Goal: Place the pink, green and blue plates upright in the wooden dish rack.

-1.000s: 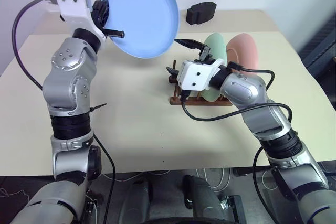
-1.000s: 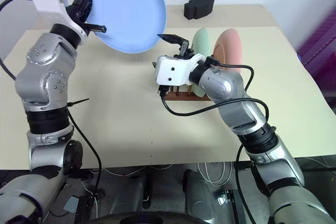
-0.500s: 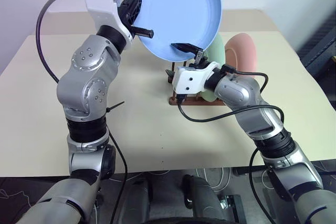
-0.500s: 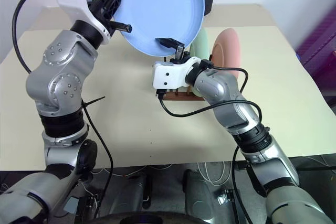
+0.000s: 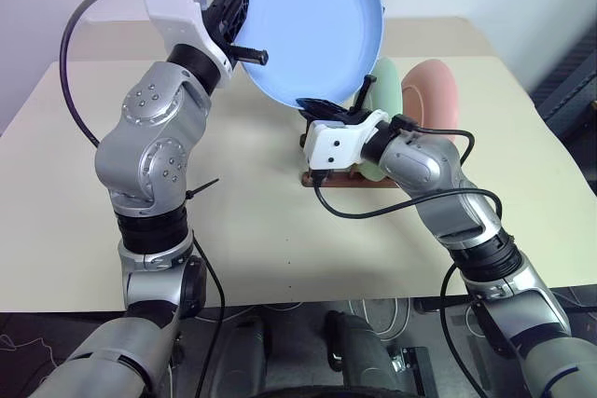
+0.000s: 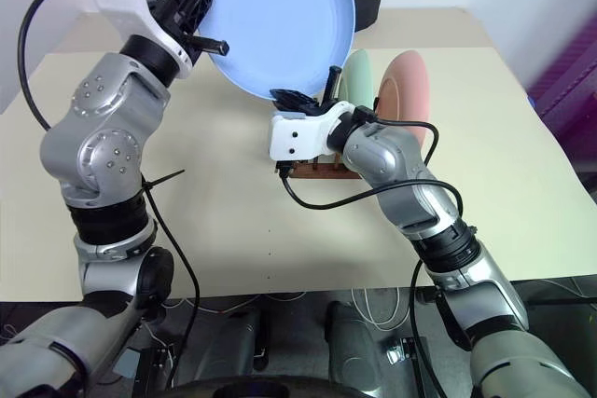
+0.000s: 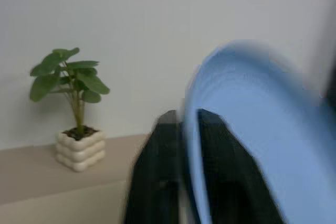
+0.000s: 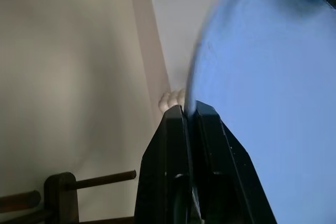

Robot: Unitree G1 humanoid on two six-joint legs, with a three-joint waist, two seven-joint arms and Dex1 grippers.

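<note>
Hanging high above the table [image 5: 233, 221], the blue plate [image 5: 312, 30] is caught between both arms right now! Up at its left rim sits the left gripper [image 5: 244, 44], one black finger [image 5: 250, 55] lying across the plate's hollow face, another behind the edge; in the left wrist view the rim runs straight between the two dark fingers [image 7: 157, 182], though whether they are actually pressing on it I cannot tell. Down at the plate's lower edge, the right gripper [image 5: 326, 107] has its fingers pinched tight on the rim — the right wrist view shows both black fingers [image 8: 170, 166] squeezed together with the blue edge wedged in between. So the plate tilts steeply, hollow side facing us, spanning from one gripper at upper left to the other at the bottom. Just behind and below the right gripper stands the wooden dish rack [image 5: 359, 177], and in it the green plate [image 5: 384, 90] is upright, with the pink plate [image 5: 431, 90] upright just beside it on the right. A small potted plant [image 7: 73, 111] sits by the far wall.
</note>
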